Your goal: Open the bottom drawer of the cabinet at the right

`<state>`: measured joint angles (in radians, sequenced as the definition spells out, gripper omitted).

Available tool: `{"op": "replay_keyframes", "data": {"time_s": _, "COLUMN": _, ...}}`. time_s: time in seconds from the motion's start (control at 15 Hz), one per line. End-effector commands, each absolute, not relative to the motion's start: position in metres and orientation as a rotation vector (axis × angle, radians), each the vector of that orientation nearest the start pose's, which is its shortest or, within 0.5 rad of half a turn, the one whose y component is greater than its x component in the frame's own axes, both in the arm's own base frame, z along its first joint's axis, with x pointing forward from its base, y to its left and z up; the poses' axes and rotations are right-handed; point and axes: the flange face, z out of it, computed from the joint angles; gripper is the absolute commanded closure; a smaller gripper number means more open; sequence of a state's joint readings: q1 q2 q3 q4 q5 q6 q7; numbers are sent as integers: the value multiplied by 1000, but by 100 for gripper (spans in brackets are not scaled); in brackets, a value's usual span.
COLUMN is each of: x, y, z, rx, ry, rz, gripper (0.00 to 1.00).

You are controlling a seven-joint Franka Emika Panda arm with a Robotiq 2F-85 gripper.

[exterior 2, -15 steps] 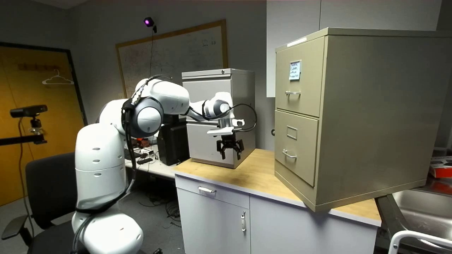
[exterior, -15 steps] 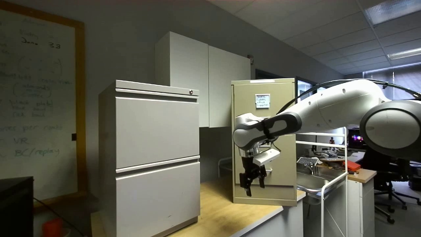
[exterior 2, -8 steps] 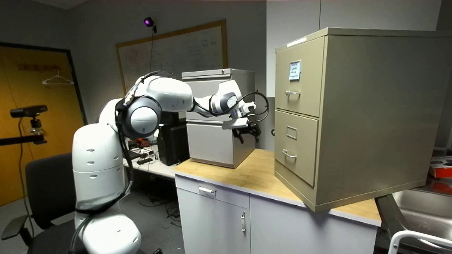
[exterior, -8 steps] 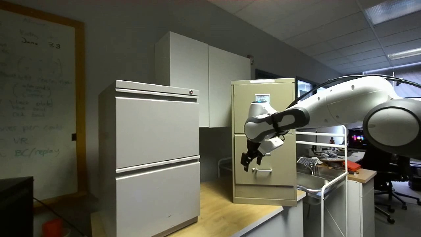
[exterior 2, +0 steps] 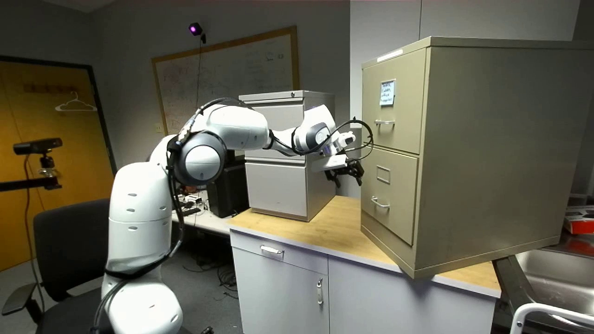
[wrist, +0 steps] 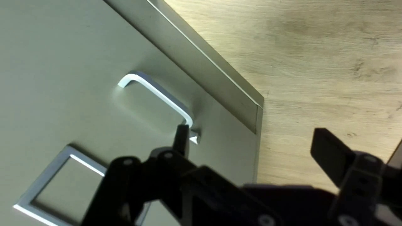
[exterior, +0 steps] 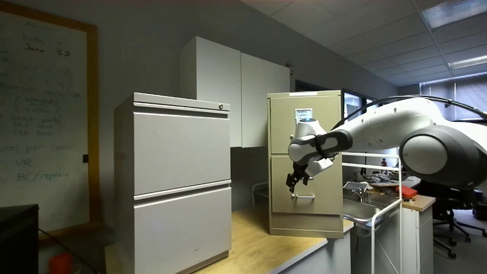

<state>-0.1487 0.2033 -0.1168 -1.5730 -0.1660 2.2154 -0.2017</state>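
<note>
The beige cabinet (exterior: 306, 225) stands on the counter, with its side (exterior 2: 492, 153) facing the camera in an exterior view. Its bottom drawer (exterior: 323, 205) is shut; the drawer also shows in an exterior view (exterior 2: 400, 199) and the wrist view (wrist: 62, 103). The drawer's silver handle (exterior: 305, 196) shows in both exterior views (exterior 2: 380, 203) and, slanted, in the wrist view (wrist: 160, 95). My gripper (exterior 2: 349, 182) is open, empty and tilted, in front of the drawer above handle height (exterior: 298, 185). In the wrist view, one finger of the gripper (wrist: 251, 135) overlaps the handle's end; contact is not visible.
A light-grey two-section cabinet (exterior: 182, 152) stands on the wooden counter (exterior: 262, 243), close beside the arm (exterior 2: 287, 190). A sink (exterior 2: 557, 273) and white metal rails (exterior: 374, 228) lie beside the beige cabinet. A white cupboard (exterior: 218, 76) hangs behind.
My gripper has moved closer to the beige cabinet, risen and tilted from pointing straight down to pointing partly toward the drawer front. The drawer has not moved.
</note>
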Motion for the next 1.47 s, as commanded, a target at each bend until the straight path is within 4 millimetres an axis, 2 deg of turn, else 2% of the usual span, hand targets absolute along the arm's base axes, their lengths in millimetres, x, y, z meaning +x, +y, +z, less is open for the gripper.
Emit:
{"op": "replay_keyframes", "data": {"time_s": 0.0, "x": 663, "y": -193, "z": 566, "rx": -3375, "ry": -45, "rz": -652, "gripper": 0}}
{"op": "replay_keyframes", "data": {"time_s": 0.4, "x": 691, "y": -212, "z": 547, "rx": -3442, "ry": -92, "rz": -611, "gripper": 0}}
{"op": "replay_keyframes", "data": {"time_s": 0.47, "x": 701, "y": -199, "z": 549, "rx": -3458, "ry": -112, "rz": -598, "gripper": 0}}
{"op": "replay_keyframes", "data": {"time_s": 0.73, "x": 718, "y": -197, "z": 540, "rx": -3513, "ry": -238, "rz": -521, "gripper": 1}}
{"op": "replay_keyframes", "data": {"time_s": 1.07, "x": 729, "y": -205, "z": 518, "rx": -3525, "ry": -403, "rz": -361, "gripper": 0}}
{"op": "replay_keyframes", "data": {"time_s": 1.4, "x": 733, "y": -218, "z": 491, "rx": -3502, "ry": -440, "rz": -198, "gripper": 0}}
